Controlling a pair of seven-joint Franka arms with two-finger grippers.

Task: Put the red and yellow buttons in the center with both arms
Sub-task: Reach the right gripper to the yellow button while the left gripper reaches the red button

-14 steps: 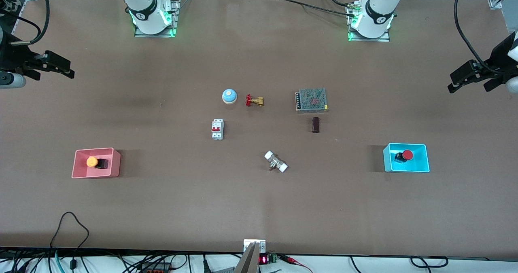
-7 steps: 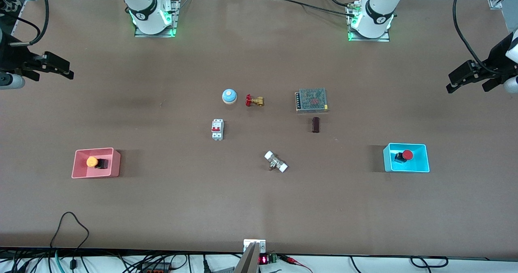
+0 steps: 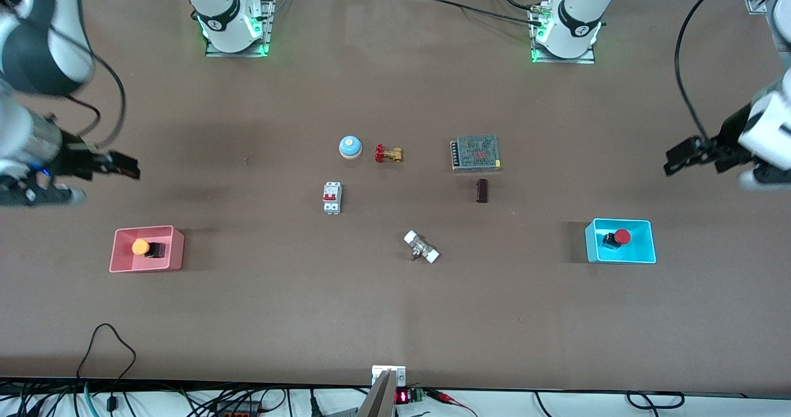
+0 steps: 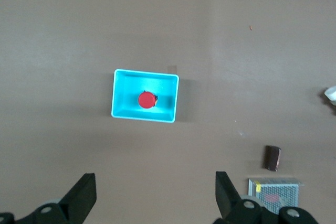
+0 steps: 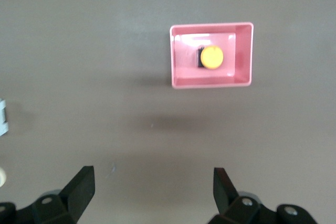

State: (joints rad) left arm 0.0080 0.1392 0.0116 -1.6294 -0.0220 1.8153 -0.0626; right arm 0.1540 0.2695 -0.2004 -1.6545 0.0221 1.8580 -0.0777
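Note:
The yellow button lies in a pink tray at the right arm's end of the table; it also shows in the right wrist view. The red button lies in a cyan tray at the left arm's end; it also shows in the left wrist view. My right gripper is open and empty, up in the air over bare table beside the pink tray. My left gripper is open and empty, over bare table beside the cyan tray.
Around the table's middle stand a blue bell, a brass valve with red handle, a white circuit breaker, a metal power supply, a dark cylinder and a white-ended fitting.
Both arms have swung inward and toward the front camera's side, bringing each gripper closer to its tray. The buttons and other objects have not moved.

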